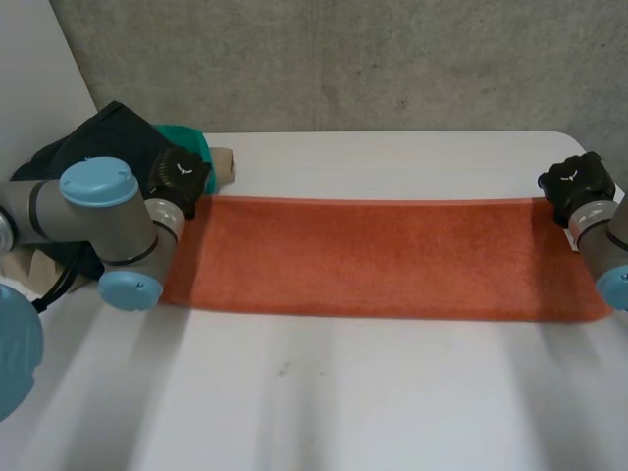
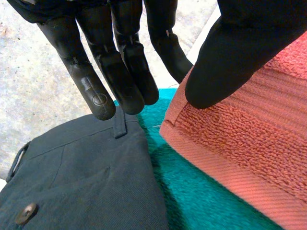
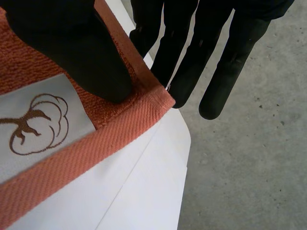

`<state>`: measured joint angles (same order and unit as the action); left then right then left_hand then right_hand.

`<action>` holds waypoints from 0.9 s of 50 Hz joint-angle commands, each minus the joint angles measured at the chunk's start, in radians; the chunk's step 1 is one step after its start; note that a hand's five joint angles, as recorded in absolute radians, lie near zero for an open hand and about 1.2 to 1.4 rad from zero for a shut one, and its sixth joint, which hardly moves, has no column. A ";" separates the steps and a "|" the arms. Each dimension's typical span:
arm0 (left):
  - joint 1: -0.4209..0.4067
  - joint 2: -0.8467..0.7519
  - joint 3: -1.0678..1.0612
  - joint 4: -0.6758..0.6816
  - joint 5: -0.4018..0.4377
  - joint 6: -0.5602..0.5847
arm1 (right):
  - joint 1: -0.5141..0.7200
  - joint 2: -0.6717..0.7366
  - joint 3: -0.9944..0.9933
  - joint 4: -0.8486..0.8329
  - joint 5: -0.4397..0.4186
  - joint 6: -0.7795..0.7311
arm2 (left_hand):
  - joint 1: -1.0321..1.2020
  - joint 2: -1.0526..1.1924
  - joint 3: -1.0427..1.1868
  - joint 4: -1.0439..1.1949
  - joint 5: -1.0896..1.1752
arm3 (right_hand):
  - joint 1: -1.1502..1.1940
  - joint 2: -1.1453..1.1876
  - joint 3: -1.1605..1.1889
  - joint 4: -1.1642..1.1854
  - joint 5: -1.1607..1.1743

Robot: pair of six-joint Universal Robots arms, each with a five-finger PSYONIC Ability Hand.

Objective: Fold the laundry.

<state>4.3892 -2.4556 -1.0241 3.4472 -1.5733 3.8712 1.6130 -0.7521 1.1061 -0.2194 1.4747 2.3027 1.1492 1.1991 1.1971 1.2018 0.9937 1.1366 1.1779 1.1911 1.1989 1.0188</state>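
An orange towel (image 1: 383, 260) lies flat in a long strip across the white table (image 1: 343, 402). My left hand (image 1: 180, 177) is at the towel's far left corner, and my right hand (image 1: 577, 182) is at its far right corner. In the left wrist view the thumb (image 2: 230, 52) sits on top of the towel's corner (image 2: 240, 143) while the straight fingers (image 2: 120, 76) reach past its edge, pinching it. In the right wrist view the thumb (image 3: 81, 52) presses the hemmed corner (image 3: 120, 124) beside a white label (image 3: 33, 120), with the fingers (image 3: 192, 72) below the corner.
A laundry pile sits at the table's far left: dark trousers (image 1: 108, 132) (image 2: 81, 177), a teal towel (image 1: 186, 137) (image 2: 201, 196) and a beige item (image 1: 224, 165). Just beyond my right hand, the table's edge (image 3: 158, 182) drops to a concrete floor (image 3: 249, 143).
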 commanded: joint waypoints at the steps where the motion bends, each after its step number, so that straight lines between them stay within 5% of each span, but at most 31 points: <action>1: 0.003 -0.031 0.201 0.142 -0.007 0.019 | 0.019 0.043 -0.211 -0.049 0.013 0.012 | 0.247 0.197 0.199 0.194 0.228 | 0.260 0.218 0.205 0.197 0.203; 7: -0.002 0.033 0.397 0.415 -0.053 -0.004 | 0.050 -0.104 -0.368 -0.328 0.133 0.179 | 0.247 0.197 0.199 0.194 0.228 | 0.260 0.218 0.205 0.197 0.203; 11: 0.009 0.156 0.403 0.553 -0.131 -0.131 | 0.044 -0.246 -0.327 -0.432 0.154 0.314 | 0.247 0.197 0.199 0.194 0.228 | 0.260 0.218 0.205 0.197 0.203; 16: 0.026 0.242 0.307 0.486 -0.149 -0.242 | 0.048 -0.286 -0.260 -0.384 0.130 0.351 | 0.247 0.197 0.199 0.194 0.228 | 0.260 0.218 0.205 0.197 0.203; 29: 0.016 0.247 -0.039 0.425 -0.024 -0.246 | 0.053 -0.219 -0.086 -0.189 0.027 0.351 | 0.247 0.197 0.199 0.194 0.228 | 0.260 0.218 0.205 0.197 0.203; 37: -0.002 0.179 -0.226 0.336 -0.017 -0.211 | 0.053 -0.113 0.000 -0.015 -0.004 0.308 | 0.247 0.197 0.199 0.194 0.228 | 0.260 0.218 0.205 0.197 0.203; 45: 0.009 0.295 -0.503 0.089 -0.025 -0.073 | 0.033 -0.177 0.158 0.179 -0.025 0.149 | 0.247 0.197 0.199 0.194 0.228 | 0.260 0.218 0.205 0.197 0.203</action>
<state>4.3876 -2.2663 -1.3448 3.7017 -1.5902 3.6995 1.6605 -0.8730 1.1587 -0.1783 1.4671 2.5617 1.1492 1.2008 1.1972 1.2024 1.0043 1.1367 1.1793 1.1951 1.2027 1.0222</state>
